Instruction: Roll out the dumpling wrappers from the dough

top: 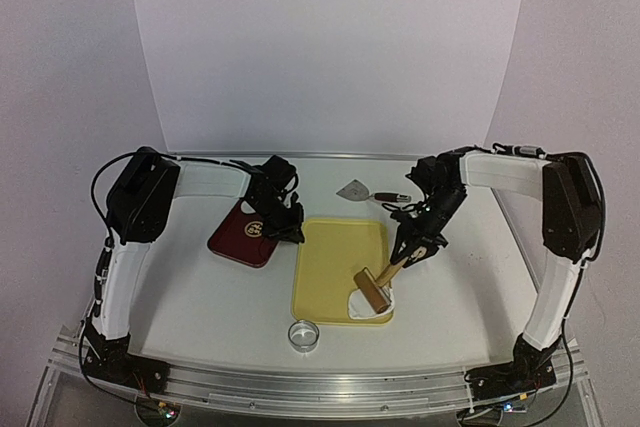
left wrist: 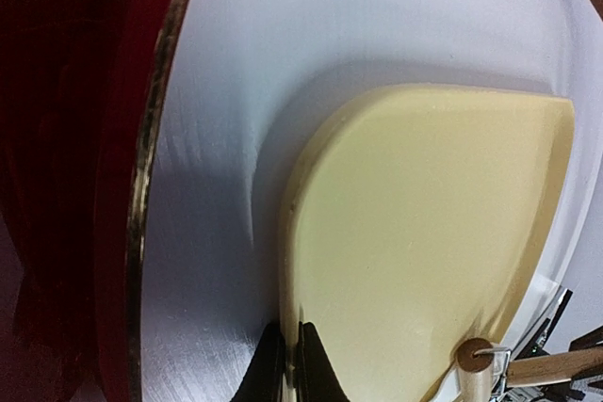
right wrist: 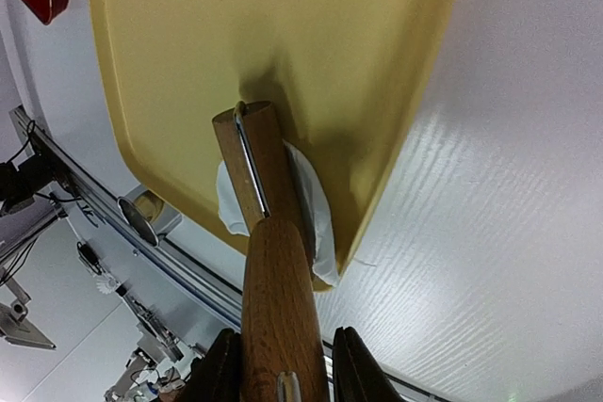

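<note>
The dough (top: pixel 362 306) is a flat white sheet at the near right corner of the yellow tray (top: pixel 335 252). It also shows in the right wrist view (right wrist: pixel 323 216). My right gripper (top: pixel 414 248) is shut on the wooden handle (right wrist: pixel 278 298) of a small roller, whose head (top: pixel 375 292) rests on the dough. My left gripper (top: pixel 290 231) is shut on the tray's rim (left wrist: pixel 288 327) at its far left corner. No round dumpling wrappers show in any view.
A shiny ring cutter (top: pixel 303 335) stands on the table in front of the tray. A dark red plate (top: pixel 243 236) lies left of the tray, under my left arm. A metal scraper (top: pixel 358 190) lies behind the tray.
</note>
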Controlling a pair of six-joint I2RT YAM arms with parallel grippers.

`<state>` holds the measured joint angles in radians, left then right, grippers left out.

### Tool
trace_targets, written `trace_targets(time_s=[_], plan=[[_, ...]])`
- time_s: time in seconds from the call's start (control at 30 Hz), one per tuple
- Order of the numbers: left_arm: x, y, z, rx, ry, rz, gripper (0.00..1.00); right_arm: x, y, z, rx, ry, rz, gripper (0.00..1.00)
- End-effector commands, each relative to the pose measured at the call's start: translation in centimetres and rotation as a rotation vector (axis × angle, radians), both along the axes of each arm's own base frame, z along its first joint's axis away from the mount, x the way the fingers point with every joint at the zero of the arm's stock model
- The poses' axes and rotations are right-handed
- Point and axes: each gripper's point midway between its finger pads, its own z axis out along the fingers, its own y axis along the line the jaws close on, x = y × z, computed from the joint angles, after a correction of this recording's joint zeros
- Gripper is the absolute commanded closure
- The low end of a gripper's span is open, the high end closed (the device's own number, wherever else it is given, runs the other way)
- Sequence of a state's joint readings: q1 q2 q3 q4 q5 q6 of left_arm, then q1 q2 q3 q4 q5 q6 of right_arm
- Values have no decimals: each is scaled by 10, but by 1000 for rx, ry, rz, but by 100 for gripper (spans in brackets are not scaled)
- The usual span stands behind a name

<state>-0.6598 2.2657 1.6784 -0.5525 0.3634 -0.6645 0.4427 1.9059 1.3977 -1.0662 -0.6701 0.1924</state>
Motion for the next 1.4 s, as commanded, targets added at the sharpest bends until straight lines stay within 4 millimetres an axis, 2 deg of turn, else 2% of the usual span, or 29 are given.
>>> trace_targets(time_s=[0.0,0.07,0.33,0.73,0.9,1.07,1.23,1.37], plan=[[17,22,-24,93,-26,11,100,-3,-26,-90,-352,-39,80,100],[17,20,-25,91,-22,3,100,-1,-19,-97,-367,-42,99,100],[15,21,-26,101,-15,-18,100,1,-13,-118,-434,-44,125,100],[13,20,-26,90,-11,-25,100,27,23,-107,-366,-106,105,100],[14,21,-19,84,-41,-32,100,59,32,-67,-354,-227,50,100],[16,20,-11,72,-75,-44,100,87,24,-21,-365,-341,1,100],[19,19,-6,70,-90,-39,100,101,12,30,-325,-412,-46,100],[24,18,0,67,-103,-21,100,97,13,65,-252,-439,-57,100]])
